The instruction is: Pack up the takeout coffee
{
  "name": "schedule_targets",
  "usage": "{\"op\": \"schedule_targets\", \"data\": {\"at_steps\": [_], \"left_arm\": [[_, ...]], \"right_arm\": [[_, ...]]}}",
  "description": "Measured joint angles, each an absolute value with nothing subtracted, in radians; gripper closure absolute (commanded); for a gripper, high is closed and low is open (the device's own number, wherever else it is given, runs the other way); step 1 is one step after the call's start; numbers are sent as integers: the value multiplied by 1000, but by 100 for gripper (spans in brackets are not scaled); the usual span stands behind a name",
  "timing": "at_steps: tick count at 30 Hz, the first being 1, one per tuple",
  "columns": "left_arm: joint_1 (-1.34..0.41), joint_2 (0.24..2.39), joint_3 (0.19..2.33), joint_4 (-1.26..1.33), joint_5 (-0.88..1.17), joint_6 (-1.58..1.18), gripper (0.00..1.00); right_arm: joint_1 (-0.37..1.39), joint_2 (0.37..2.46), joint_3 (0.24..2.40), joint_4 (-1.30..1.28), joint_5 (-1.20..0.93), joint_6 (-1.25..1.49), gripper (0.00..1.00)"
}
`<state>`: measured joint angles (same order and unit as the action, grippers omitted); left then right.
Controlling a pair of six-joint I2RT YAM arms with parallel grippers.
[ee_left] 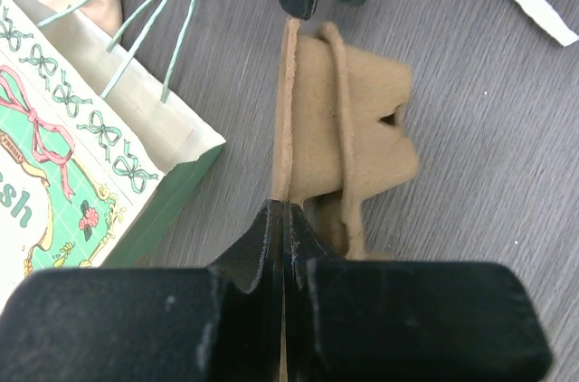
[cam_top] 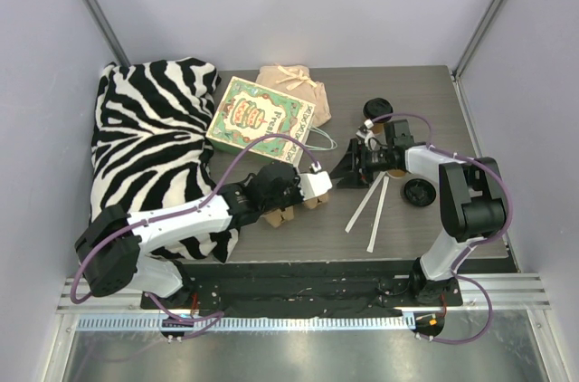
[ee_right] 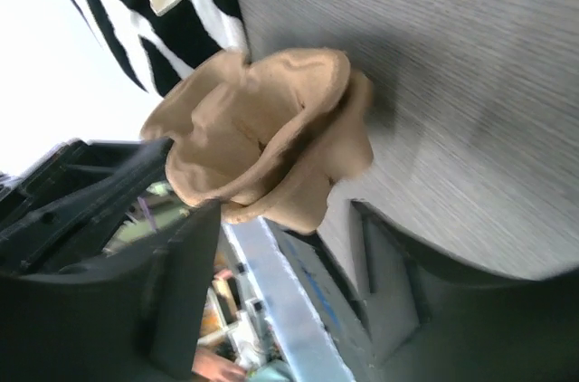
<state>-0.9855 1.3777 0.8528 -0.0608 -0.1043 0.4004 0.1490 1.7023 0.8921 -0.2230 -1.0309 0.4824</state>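
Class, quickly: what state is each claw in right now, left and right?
Left claw: closed on the edge of the tan pulp cup carrier.
Right claw: open, gripping nothing.

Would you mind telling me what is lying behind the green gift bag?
A beige cloth pouch lies there, its near edge covered by the gift bag. What the pouch holds cannot be seen.
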Motion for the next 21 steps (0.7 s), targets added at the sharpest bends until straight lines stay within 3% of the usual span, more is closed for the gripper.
{"op": "schedule_targets", "data": {"at_steps": [5,7,18,21], "left_arm": [[-983,1378,852,-53,-104,400,100],[-982,1378,852,-51,-104,400,100],[-955,1379,875,-68,-84,401,100],[-926,1369,905,-138,-9,373,77]], "right_arm": [[162,1677,926,-307,-1014,413,11],[171,1647,931,-325,-1004,401,10],[230,1557,995,-428,-918,277,15],[230,1558,1073,-509,-891,184,16]]}}
